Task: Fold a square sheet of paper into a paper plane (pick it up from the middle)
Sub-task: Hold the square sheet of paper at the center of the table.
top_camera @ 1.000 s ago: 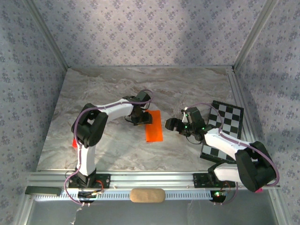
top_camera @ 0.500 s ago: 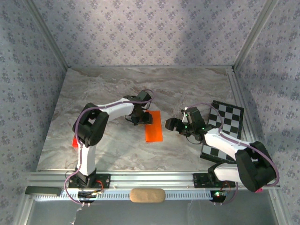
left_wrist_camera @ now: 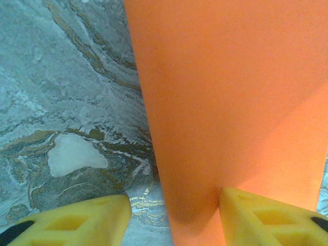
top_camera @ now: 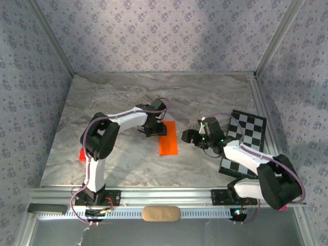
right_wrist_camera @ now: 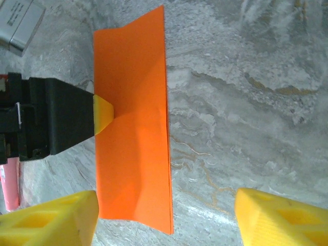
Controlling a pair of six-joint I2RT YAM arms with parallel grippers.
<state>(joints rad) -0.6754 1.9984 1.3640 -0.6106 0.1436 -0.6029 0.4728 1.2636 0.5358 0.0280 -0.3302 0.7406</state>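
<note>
One fold appears done, by my reading: the orange sheet of paper (top_camera: 167,138) lies flat near the middle of the marble surface (top_camera: 118,97) as a narrow doubled rectangle, its long edges straight and its upper layer close down on the lower. No sharp tip or angled corner fold is to be seen, so I judge the nose folds, the wing folds and the final pick-up from the middle all remain outstanding. My left jaws stand part open at the sheet's far left edge, gripping nothing: one yellow fingertip (left_wrist_camera: 266,215) bears down on the paper and the other (left_wrist_camera: 77,220) rests on bare marble just beside it, which I take for pinning or creasing. My right jaws hover to the right of the sheet, well parted with nothing between them, short of the checkerboard card (top_camera: 248,130). Against the earlier frames I find almost no change from above: sheet, left arm and card sit as before, and the right arm has shifted only slightly.
</note>
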